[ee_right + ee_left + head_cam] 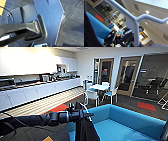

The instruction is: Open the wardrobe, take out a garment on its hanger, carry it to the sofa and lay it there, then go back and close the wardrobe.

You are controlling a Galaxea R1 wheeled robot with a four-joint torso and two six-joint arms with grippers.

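Note:
My left arm reaches in from the left, and its gripper [84, 114] is shut on the thin pale hanger [86, 110]. The black garment [86, 130] hangs straight down from it, just in front of the near left corner of the turquoise sofa [130, 122]. In the left wrist view the hanger's white bar and hook stem [134, 23] cross close to the camera. The blue sofa [97, 29] lies behind them, and dark fabric of the garment [87, 32] runs along one edge. The right wrist view shows the robot's own plate over grey carpet [73, 28].
A white round table [99, 87] with white chairs [92, 95] stands beyond the sofa. A long white kitchen counter [37, 90] runs along the left wall. Glass doors [128, 74] line the far wall. Red carpet patches [146, 106] mark the dark floor.

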